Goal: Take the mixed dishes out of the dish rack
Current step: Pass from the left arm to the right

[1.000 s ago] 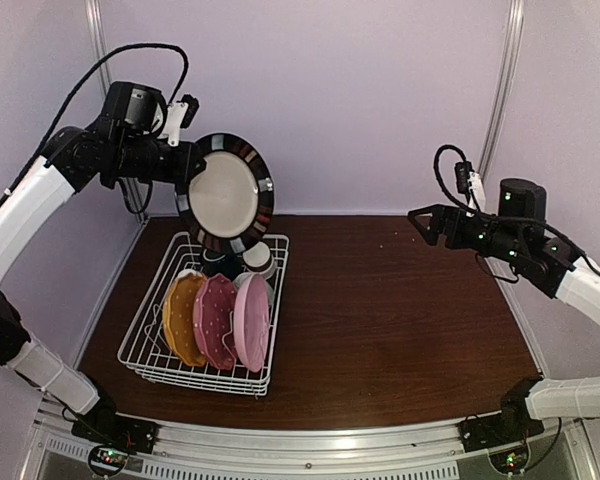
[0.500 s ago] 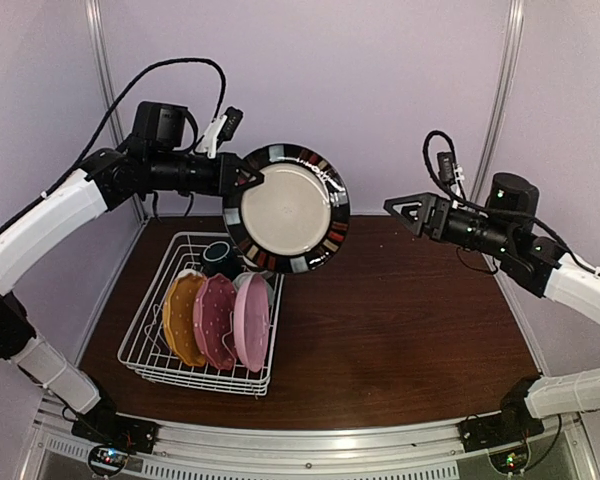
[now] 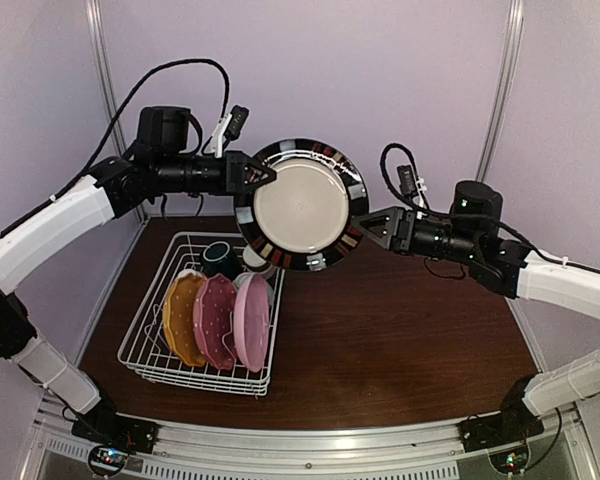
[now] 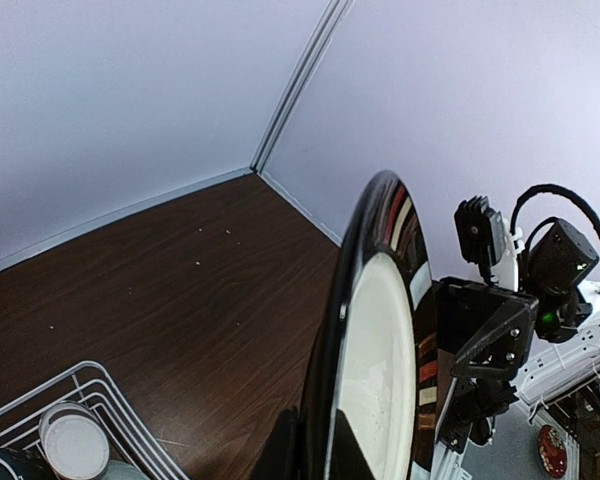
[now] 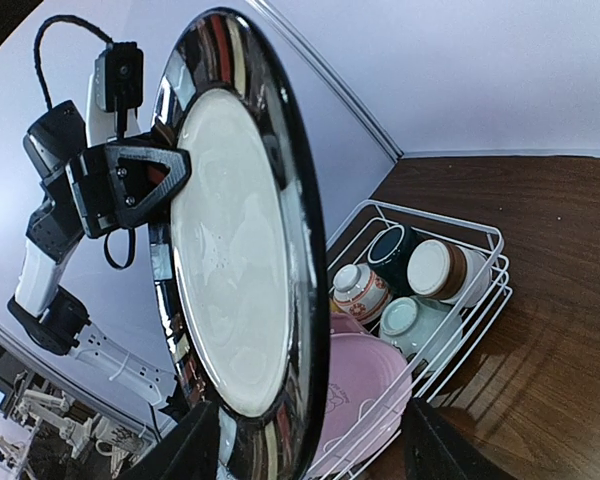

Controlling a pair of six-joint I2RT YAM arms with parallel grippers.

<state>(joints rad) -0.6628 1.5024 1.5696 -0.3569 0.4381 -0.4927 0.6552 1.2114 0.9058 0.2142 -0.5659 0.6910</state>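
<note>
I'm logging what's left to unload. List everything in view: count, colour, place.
dark plate: one, dark striped rim, cream centre, in the air between both grippers.
dish rack: one, white wire, table's left side.
racked plates: three, on edge: yellow plate, red-pink plate, light pink plate.
cups: four, rack's far end: dark green cup, beige-brown cup, white-red cup, pale green cup.
table: one, dark brown wood.
left gripper: one, black, shut on dark plate's left rim.
right gripper: one, black, fingers open astride its right rim.
</note>
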